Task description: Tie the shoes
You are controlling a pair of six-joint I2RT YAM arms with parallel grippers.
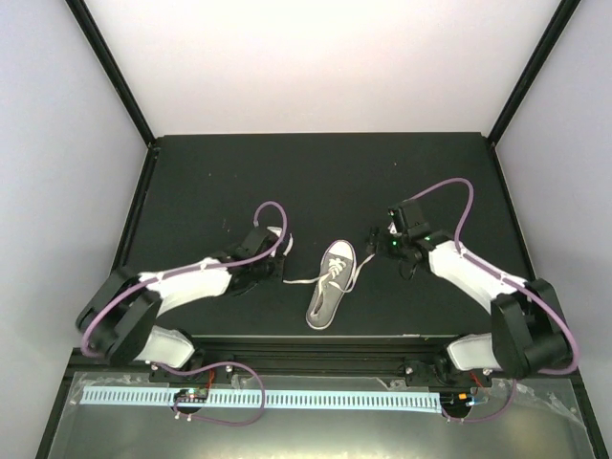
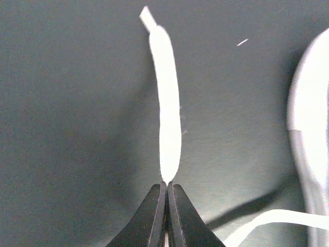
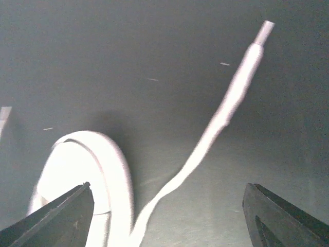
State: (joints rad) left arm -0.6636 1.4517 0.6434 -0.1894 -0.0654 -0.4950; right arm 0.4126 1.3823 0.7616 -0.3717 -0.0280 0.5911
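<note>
The left arm [image 1: 191, 282] and right arm [image 1: 470, 273] wear white shells between black joints, each carrying a looping purple cable [image 1: 271, 205]. The left gripper [image 2: 167, 184] and right gripper [image 3: 167, 186] have matte black fingers [image 2: 151, 218] tapering to wedge tips. Just behind the right gripper glows a small green light [image 1: 395, 247].

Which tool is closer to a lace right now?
Left. The left tool is shut on one lace, pinching it at the tips. The right tool is open over the other lace, which sits between its spread jaws, untouched.
</note>
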